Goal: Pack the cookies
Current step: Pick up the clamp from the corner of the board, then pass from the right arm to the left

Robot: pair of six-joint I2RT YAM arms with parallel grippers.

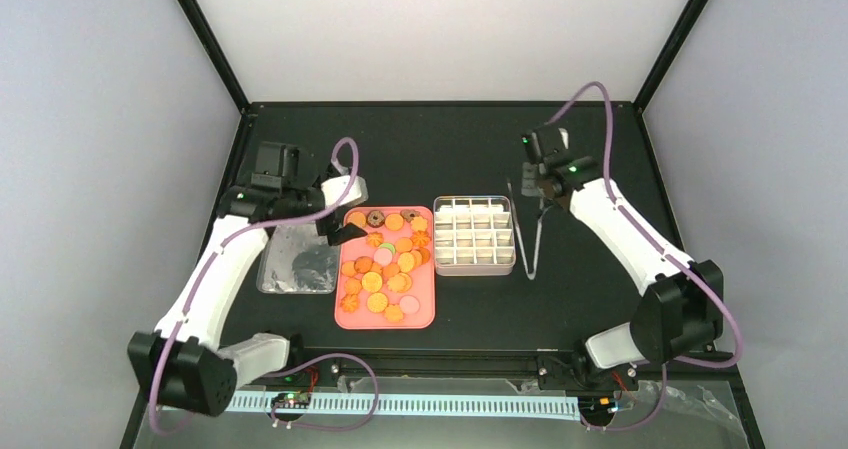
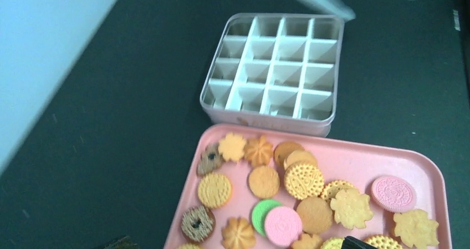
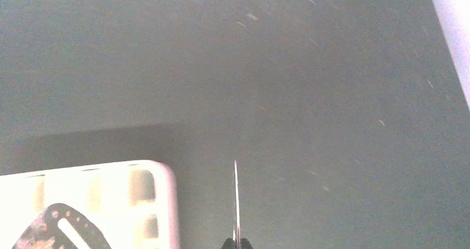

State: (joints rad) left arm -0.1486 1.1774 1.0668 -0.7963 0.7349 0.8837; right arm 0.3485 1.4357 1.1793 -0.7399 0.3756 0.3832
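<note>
Lying scattered on a pink tray (image 1: 425, 314), the cookies (image 1: 385, 264) (mostly orange, a few pink, green and brown) sit mid-table. A gridded white tin (image 1: 474, 268) stands just right of the tray. The left claw (image 1: 338, 231) hangs wide open over the tray's far left corner. The right claw (image 1: 541, 191) is pinched tight on tongs (image 1: 521, 239) beside the tin.

Orange-golden, brown, pink and green cookies (image 2: 304, 179); pink tray (image 2: 354, 156); white gridded tin (image 2: 266, 117).

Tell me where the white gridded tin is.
The white gridded tin sits mid-table in the top view, just right of the pink tray of cookies, with the metal tongs along its right side.
</note>
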